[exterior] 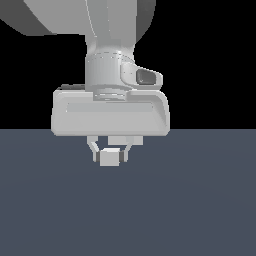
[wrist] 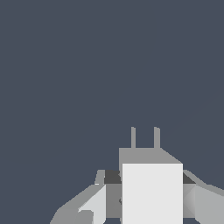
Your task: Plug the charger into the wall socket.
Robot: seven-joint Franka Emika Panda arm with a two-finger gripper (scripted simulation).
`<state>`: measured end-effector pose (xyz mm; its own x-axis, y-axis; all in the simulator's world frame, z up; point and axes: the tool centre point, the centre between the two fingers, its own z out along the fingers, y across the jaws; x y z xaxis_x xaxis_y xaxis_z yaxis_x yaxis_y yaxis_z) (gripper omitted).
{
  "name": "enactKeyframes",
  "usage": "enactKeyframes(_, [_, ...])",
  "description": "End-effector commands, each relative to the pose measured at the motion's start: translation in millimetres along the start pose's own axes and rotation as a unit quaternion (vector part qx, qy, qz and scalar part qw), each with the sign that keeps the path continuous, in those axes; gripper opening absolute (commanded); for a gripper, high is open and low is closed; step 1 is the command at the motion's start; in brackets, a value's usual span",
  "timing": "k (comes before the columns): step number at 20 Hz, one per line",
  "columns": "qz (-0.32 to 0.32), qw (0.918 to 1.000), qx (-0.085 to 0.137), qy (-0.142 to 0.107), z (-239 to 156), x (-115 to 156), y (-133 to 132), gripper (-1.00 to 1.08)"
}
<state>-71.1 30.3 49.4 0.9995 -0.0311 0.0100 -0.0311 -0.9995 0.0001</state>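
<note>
The end effector [exterior: 109,156] grips the charger [exterior: 108,158] between its fingers [exterior: 93,152], closed narrow on it above the desk [exterior: 200,210]. In the wrist view, two prongs [wrist: 145,138] project from the charger's far end.

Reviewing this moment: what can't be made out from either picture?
- Wall socket: only its lower part shows, behind the gripper in the exterior view, so its distance from the charger can't be told.
- Charger prongs: seen only in the wrist view; in the exterior view the block's own body hides them.
- Gripper: all but its fingertips is cut off by the wrist view's edge.
- Arm: cut off by the exterior view's top edge.
</note>
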Motion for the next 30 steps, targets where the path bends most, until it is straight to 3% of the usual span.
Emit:
enactKeyframes(1, [-0.003,1.0000,0.000,0.000,-12,16,5,-1.00])
enactKeyframes(12, [-0.012,0.9999,0.000,0.000,-46,65,19,-1.00])
enactKeyframes(30, [-0.014,0.9999,0.000,0.000,-50,81,20,-1.00])
